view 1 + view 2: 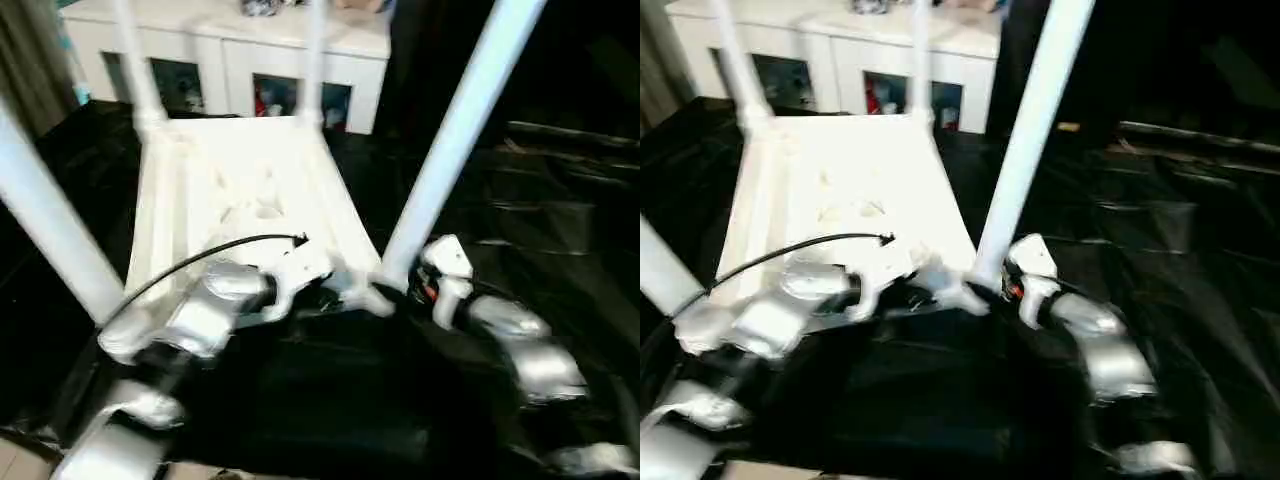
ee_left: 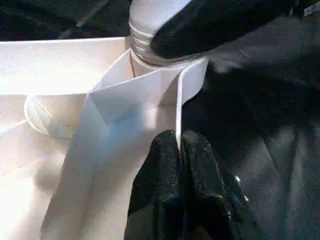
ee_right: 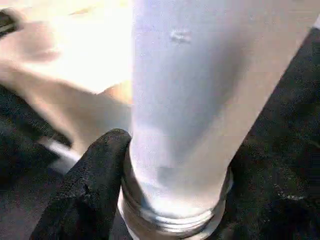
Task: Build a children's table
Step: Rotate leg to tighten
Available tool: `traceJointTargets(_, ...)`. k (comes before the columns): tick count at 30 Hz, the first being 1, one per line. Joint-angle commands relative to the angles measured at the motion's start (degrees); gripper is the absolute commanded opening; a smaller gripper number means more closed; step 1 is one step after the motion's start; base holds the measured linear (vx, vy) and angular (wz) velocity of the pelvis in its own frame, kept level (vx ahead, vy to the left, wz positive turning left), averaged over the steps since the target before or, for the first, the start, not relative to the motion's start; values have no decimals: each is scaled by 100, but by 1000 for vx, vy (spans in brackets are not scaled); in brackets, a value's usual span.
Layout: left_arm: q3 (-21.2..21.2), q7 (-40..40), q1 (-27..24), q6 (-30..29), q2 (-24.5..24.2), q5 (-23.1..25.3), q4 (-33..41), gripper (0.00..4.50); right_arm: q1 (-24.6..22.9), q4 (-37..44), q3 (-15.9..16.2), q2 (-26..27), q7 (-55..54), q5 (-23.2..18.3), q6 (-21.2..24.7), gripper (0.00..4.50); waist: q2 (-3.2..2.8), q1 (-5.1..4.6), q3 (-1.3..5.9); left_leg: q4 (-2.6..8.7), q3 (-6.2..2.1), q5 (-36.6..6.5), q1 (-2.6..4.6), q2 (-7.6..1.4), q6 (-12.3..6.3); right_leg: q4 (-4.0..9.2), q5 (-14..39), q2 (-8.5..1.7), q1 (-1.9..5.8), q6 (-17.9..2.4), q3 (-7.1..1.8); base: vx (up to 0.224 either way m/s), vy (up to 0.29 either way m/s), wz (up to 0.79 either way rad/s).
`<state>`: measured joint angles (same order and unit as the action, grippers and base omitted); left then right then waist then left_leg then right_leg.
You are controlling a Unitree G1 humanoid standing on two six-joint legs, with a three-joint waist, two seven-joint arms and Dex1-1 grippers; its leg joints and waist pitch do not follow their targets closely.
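Note:
The children's table lies upside down on the black cloth, its white ribbed underside (image 1: 240,190) facing up. All of its white legs stand in the corner sockets, the near right leg (image 1: 455,140) leaning up to the right. My left gripper (image 2: 179,142) is shut on the thin rim wall of the top, just beside that corner socket. My right gripper (image 3: 175,200) is closed around the threaded base of the near right leg (image 3: 200,100). One black finger (image 3: 95,175) presses against its side. From the head, both grippers meet at that near right corner (image 1: 375,290).
A black-draped table (image 1: 320,390) carries everything, with folds of cloth to the right (image 1: 560,200). A white cabinet with glass doors (image 1: 230,50) stands behind it. A black cable (image 1: 200,260) arcs over my left forearm.

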<state>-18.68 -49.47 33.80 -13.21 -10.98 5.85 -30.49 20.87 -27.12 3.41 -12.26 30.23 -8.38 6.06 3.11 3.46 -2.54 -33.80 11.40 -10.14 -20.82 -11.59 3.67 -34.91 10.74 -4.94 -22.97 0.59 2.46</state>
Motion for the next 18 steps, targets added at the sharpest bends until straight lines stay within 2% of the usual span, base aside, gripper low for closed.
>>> traceJointTargets(1,-64,710,48,-187,416,138,-359,0,70,-460,-175,273,-960,227,360,269,-19,-27,253,469,-157,-2352,105,-131,234,617,2889,-289,101,-682,-143,0,0,0)
traceJointTargets(4,-64,1440,202,-196,821,295,-666,0,255,-576,-135,760,-1507,271,495,269,-22,-68,264,459,-188,-2531,125,-111,238,669,3186,-292,77,-514,-110,0,0,0)
traceJointTargets(5,-111,1443,224,-252,899,328,-680,0,298,-561,7,902,-1478,316,455,269,-8,-71,270,467,-196,-2536,119,-112,219,680,3157,-294,84,-476,-103,0,0,0)
traceJointTargets(9,-182,1327,224,-186,885,371,-689,0,261,-495,197,936,-1270,407,329,269,-32,-63,274,506,-203,-2534,96,-125,149,692,2854,-301,107,-501,-95,0,0,0)
traceJointTargets(11,-220,1156,205,-133,823,375,-690,0,210,-400,65,1009,-1009,118,237,269,-15,-55,270,504,-188,-2561,109,-120,99,689,2753,-306,89,-551,-107,0,0,0)
traceJointTargets(12,-227,1115,200,-127,798,378,-687,0,207,-376,35,1016,-1000,85,221,324,-20,-53,273,505,-190,-2551,103,-122,90,682,2722,-309,95,-566,-112,0,0,0)
traceJointTargets(13,-218,1078,205,-127,777,375,-707,0,221,-357,-11,1019,-1006,75,221,338,-24,-52,280,513,-190,-2487,86,-127,84,666,2599,-312,108,-604,-121,0,0,0)
traceJointTargets(15,-190,774,205,-122,640,280,-654,0,254,-208,-47,872,-795,58,173,344,-19,-39,274,509,-175,-2478,98,-121,47,670,2557,-310,101,-646,-125,0,0,0)
traceJointTargets(16,-193,603,201,-75,557,237,-621,0,258,-108,-59,776,-629,26,176,355,-17,-47,275,520,-181,-2426,64,-122,29,661,2580,-317,123,-650,-128,0,0,0)
traceJointTargets(18,-198,490,194,-50,494,209,-599,0,243,-27,-51,685,-449,-7,217,355,-12,-33,291,521,-176,-2262,44,-124,9,647,2484,-325,148,-647,-137,0,0,0)
